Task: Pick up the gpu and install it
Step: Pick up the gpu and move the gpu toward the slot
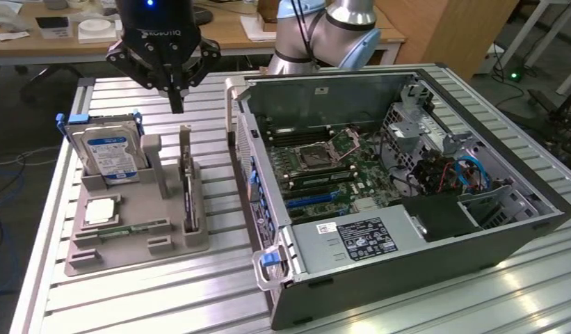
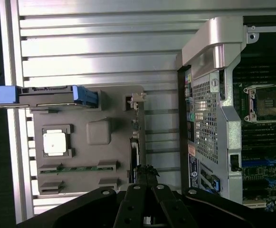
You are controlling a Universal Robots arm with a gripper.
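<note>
Thin flat gpu (image 1: 188, 191) stands edgewise in grey holder (image 1: 141, 209).

Strong overhead light bleaches the ribbed counter (image 2: 104, 52) almost white with streaks of glare, while the tool (image 2: 146, 171) hangs black but clear, its detail visible.

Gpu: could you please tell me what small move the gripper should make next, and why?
Probably open the jaws: the gripper hangs above one end of the gpu, which stands on edge in the grey holder, and the jaws look shut, unable to straddle it.
</note>
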